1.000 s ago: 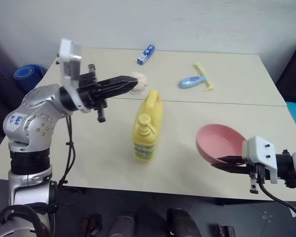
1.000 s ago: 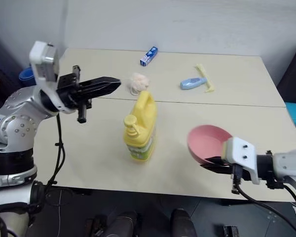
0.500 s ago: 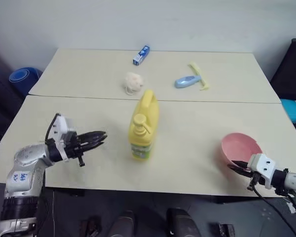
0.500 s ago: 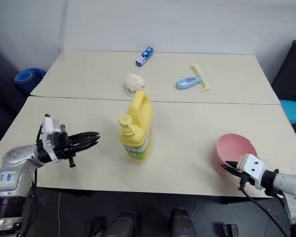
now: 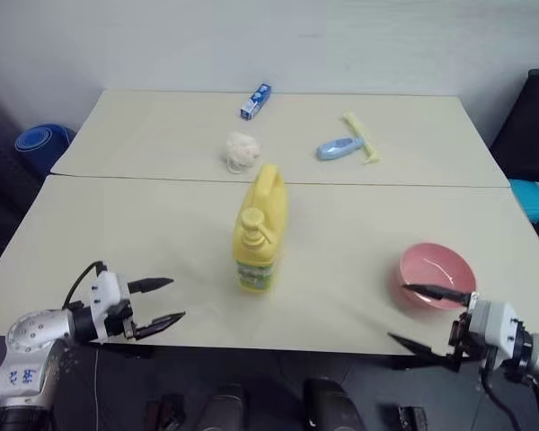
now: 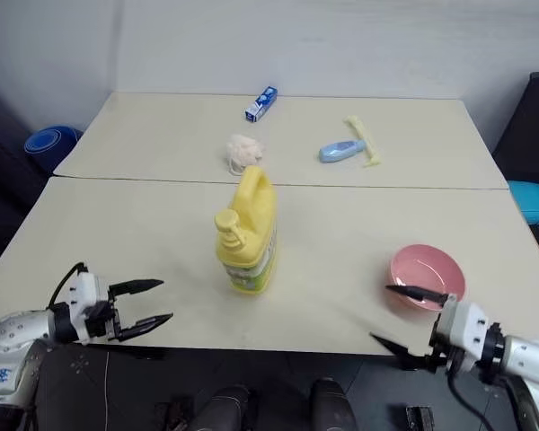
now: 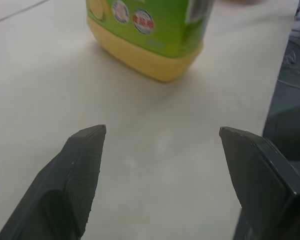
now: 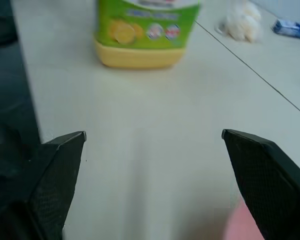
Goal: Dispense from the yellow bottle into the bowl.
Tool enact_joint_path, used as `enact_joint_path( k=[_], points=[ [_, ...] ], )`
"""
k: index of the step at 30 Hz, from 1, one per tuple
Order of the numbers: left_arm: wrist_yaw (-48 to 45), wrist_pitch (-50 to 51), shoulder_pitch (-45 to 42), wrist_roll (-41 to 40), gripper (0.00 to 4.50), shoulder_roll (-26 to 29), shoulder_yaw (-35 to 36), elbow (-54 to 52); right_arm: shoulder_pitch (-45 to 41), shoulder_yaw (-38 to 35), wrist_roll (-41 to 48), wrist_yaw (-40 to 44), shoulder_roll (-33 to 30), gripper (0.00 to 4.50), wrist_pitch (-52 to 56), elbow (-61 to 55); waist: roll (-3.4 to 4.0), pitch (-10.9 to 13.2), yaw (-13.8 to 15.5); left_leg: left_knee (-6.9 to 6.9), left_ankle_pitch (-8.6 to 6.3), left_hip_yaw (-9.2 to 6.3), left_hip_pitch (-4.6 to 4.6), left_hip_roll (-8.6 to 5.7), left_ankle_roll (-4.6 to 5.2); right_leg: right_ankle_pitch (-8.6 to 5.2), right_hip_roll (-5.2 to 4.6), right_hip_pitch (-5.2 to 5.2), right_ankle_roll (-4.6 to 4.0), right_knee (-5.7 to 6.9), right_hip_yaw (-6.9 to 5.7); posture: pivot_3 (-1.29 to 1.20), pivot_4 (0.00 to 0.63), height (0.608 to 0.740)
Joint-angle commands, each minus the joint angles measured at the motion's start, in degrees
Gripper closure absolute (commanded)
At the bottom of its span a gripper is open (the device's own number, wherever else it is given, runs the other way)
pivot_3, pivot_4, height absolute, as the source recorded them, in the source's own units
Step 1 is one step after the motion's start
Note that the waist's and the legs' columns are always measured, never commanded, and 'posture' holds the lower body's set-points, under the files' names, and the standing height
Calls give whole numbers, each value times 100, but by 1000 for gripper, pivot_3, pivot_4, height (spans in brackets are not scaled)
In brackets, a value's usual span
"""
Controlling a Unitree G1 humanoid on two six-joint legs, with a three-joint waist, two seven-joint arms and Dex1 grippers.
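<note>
The yellow bottle [image 5: 259, 229] stands upright mid-table, its pump nozzle facing the front edge; its green-labelled base shows in the left wrist view [image 7: 150, 35] and the right wrist view [image 8: 145, 35]. The pink bowl [image 5: 436, 274] sits flat on the table at the front right. My left gripper [image 5: 172, 299] hovers at the front left edge, open and empty, pointing toward the bottle. At the front right edge, my right gripper [image 5: 400, 312] is open and empty, one finger crossing in front of the bowl's near rim.
On the far half lie a blue-white tube [image 5: 254, 101], a white puff [image 5: 241, 151], a light-blue bottle [image 5: 337, 147] and a yellow comb-like piece [image 5: 361, 136]. A seam [image 5: 144, 179] splits the two tabletops. A blue object [image 5: 40, 144] sits on the floor at the left.
Both grippers have opened. My left arm dropped from above the table to its front left edge. My right gripper let go of the bowl, which went from tilted to flat.
</note>
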Motion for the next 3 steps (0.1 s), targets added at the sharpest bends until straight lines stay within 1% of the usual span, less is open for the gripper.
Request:
enact_joint_path(
  k=[1,3],
  points=[
    [170,-388,136,287,645,24,13,-149,52,134,-93,-45,95,33,-20,-230,-3,-1,6,2,0,0,3,-3,1,0,-1,5,0,-12,0,0,150,740],
    [277,-601,148,381,645,-50,-20,-193,-9,238,-270,-100,213,33,-161,5,-4,-1,12,-5,-2,1,34,-4,5,0,-2,32,0,-19,1,0,150,740]
  ],
)
